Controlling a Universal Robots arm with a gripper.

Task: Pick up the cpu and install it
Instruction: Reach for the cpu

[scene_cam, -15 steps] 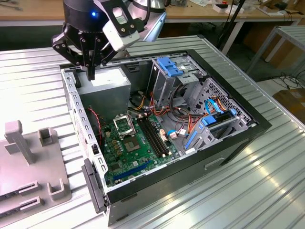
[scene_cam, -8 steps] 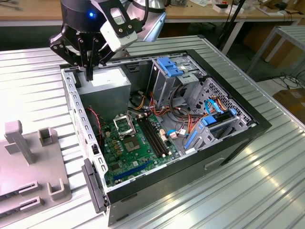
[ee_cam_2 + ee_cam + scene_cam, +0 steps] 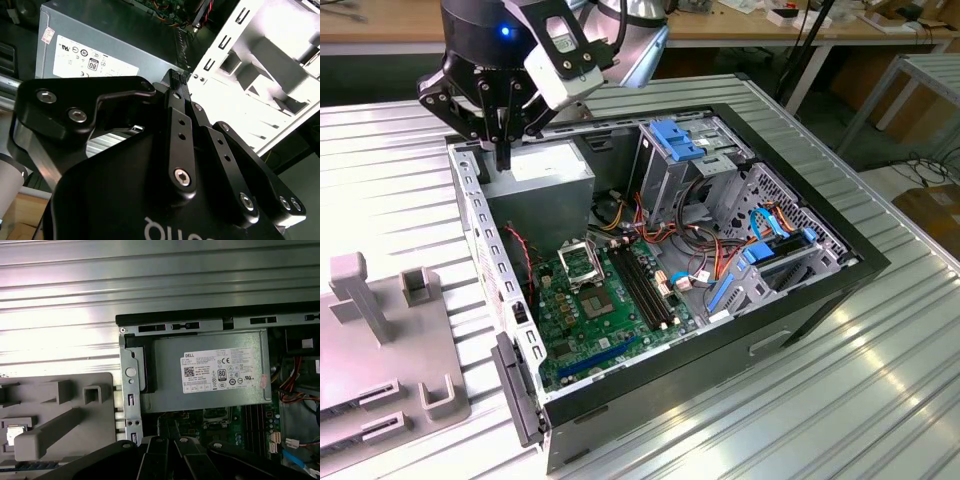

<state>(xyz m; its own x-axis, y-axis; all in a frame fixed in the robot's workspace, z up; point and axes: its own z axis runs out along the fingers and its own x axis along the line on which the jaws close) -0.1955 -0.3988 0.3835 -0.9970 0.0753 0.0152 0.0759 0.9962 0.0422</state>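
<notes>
**Gripper hovering over the power supply, cpu waiting in the fixture**

The gripper point(image 3: 503, 160) is hanging above the grey power supply point(image 3: 545, 172), at about 11 o'clock of the open computer case point(image 3: 820, 290) in the exterior view. Its fingers point(image 3: 176, 107) are looking pressed together, with nothing showing between them.

The cpu point(image 3: 15, 432) appears to be the small pale square sitting in a recess of the grey fixture point(image 3: 350, 365). That fixture is lying on the ribbed metal surface point(image 3: 380, 160), at about 8 o'clock of the case and well apart from the gripper. The metal-framed socket point(image 3: 577, 262) is sitting on the green board, at 5 o'clock of the power supply.

Judging from this, the pick-up is the step in hand. Doing it well is calling for spread fingers before any descent. It is also calling for a square approach over the recess and a light hold on the chip's edges, since it is thin and far smaller than the gripper.
</notes>
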